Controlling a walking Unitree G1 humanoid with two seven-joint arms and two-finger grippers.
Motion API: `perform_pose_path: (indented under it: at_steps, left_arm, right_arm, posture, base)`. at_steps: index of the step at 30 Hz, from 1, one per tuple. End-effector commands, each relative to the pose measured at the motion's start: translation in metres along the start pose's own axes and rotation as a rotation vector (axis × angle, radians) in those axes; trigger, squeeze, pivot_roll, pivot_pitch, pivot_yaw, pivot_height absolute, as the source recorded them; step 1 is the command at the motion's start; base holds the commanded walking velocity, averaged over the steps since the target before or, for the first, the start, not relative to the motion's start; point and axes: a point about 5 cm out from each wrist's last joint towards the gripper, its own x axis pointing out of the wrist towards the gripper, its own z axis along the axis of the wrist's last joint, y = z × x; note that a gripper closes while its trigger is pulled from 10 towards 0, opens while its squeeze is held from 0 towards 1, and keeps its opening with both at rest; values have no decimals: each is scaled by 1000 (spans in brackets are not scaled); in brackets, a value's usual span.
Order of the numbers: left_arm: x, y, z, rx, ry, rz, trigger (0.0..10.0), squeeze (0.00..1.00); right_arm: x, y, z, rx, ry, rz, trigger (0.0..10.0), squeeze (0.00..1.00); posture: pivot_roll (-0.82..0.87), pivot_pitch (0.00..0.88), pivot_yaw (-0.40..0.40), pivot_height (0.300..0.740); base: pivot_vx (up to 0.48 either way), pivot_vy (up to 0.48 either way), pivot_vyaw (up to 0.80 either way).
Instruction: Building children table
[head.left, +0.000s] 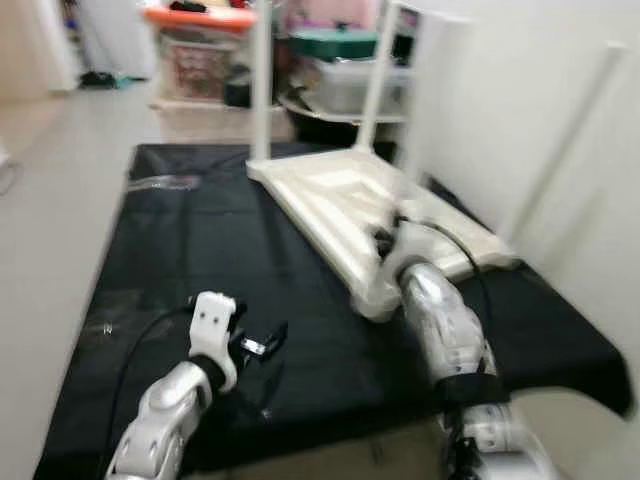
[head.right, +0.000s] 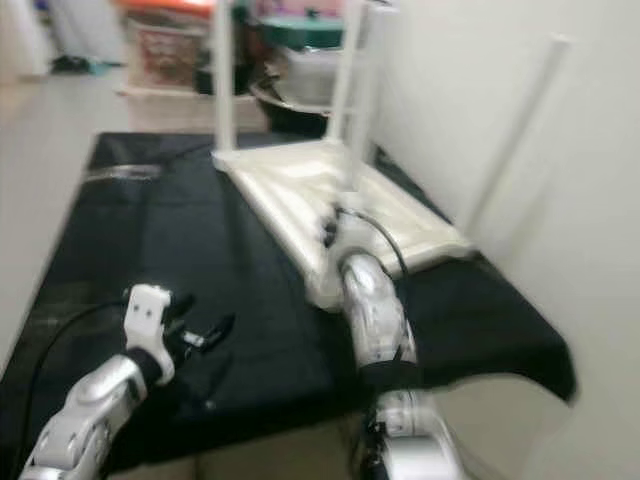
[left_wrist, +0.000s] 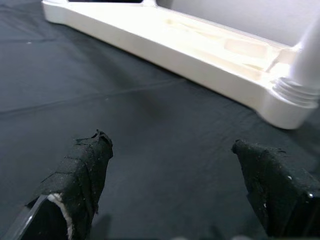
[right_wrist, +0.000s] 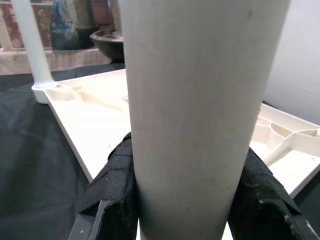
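A white children's tabletop (head.left: 340, 200) is seen lying upside down on a black cloth (head.left: 200, 260) that covers a low surface; whether a desk or a bed lies beneath cannot be told. The tabletop is set toward the far right part of the cloth, close to a white wall (head.left: 520, 90). White legs stand upright from it: one at the far left corner (head.left: 262, 80), another at the far right corner (head.left: 378, 75), and a further one near the wall (head.left: 565, 140).

The right pincer (right_wrist: 187, 200) is placed at the near corner of the tabletop, and its two black fingers (right_wrist: 112, 185) are closed against either side of a thick white leg (right_wrist: 195, 100), which is held between them. In the right wrist view the ribbed underside of the tabletop is seen behind that leg.

The left pincer (left_wrist: 172, 185) is held low over the black cloth, on the near left, well apart from the tabletop. Its fingers (left_wrist: 82, 175) are spread wide and nothing is held between them. In the left wrist view the tabletop's long edge and a threaded leg base (left_wrist: 300, 87) are seen beyond the fingertips.

Storage boxes (head.left: 200, 50) are stacked on the floor beyond the cloth.
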Motion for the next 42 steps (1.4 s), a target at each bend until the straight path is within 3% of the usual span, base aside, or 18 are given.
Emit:
perform_pose_path:
  at_steps: [1,2,5,6,9,10,14,16,24,25,26,30,32,35,38,39,40,42]
  left_arm:
    - [3,-7,0,10,10,-28,10000,0]
    - [3,-7,0,10,10,-28,10000,0]
    - [4,-5,1,13,10,-41,10000,0]
    - [6,-4,2,23,12,-43,10000,0]
    - [8,1,4,34,8,-39,10000,0]
    - [9,2,6,36,2,-34,10000,0]
    - [9,4,6,35,-4,-24,10000,0]
    - [7,-2,2,17,-5,-22,10000,0]
    - [9,-5,3,17,-9,-30,10000,0]
    - [10,-2,4,22,-11,-25,10000,0]
    - [10,0,5,26,-13,-20,10000,0]
    - [9,3,6,31,-15,-13,10000,0]
    - [6,1,4,28,-14,-13,10000,0]
    - [5,0,3,26,-12,-14,10000,0]
    - [4,-2,2,21,-11,-12,10000,0]
    - [4,-2,2,21,-11,-12,10000,0]
    - [4,-2,2,22,-11,-10,10000,0]
    - [3,0,1,22,-6,-2,10000,0]
  right_arm:
    - [-11,9,-21,-48,106,86,10000,0]
    - [-11,9,-21,-48,106,86,10000,0]
    - [-15,33,-8,55,59,311,10000,0]
    - [-14,38,-2,98,26,391,10000,1000]
    - [-9,44,16,145,-22,550,10000,1000]
    - [-7,43,28,157,-53,644,10000,0]
    - [-11,37,45,138,-111,749,10000,0]
    - [-7,20,57,57,-171,978,10000,0]
    - [10,23,39,-48,-85,1117,10000,0]
    - [9,29,35,-62,-74,1181,6863,0]
    - [6,36,30,-56,-59,1240,0,0]
    - [4,46,22,-57,-18,1270,0,0]
    - [23,44,4,-123,117,968,0,0]
    - [30,40,-2,-148,161,836,0,0]
    - [42,-20,-18,-52,183,15,0,0]
    - [42,-20,-18,-52,183,15,0,0]
    - [30,-28,-22,-6,182,-129,0,0]
    - [6,-17,-21,60,180,-152,0,0]
  posture:
    - [84,0,-97,740]
    - [84,0,-97,740]
    - [78,0,-88,740]
    - [83,0,-91,740]
    - [86,0,-95,740]
    - [82,0,-105,740]
    - [83,0,-110,740]
    - [89,0,-116,740]
    - [114,0,-132,740]
    - [121,0,-138,740]
    - [125,0,-142,740]
    - [130,0,-144,740]
    - [126,0,-145,740]
    - [126,0,-145,740]
    - [121,0,-143,740]
    - [121,0,-143,740]
    - [127,0,-140,740]
    - [117,0,-128,740]
  base:
    - [0,0,0]
    - [0,0,0]
    - [0,0,0]
    - [0,0,0]
    - [0,0,0]
    - [0,0,0]
    - [0,0,0]
    - [0,0,0]
    - [0,0,0]
    - [0,0,0]
    - [0,0,0]
    - [0,0,0]
    - [0,0,0]
    - [0,0,0]
    - [0,0,0]
    - [0,0,0]
    - [0,0,0]
    - [0,0,0]
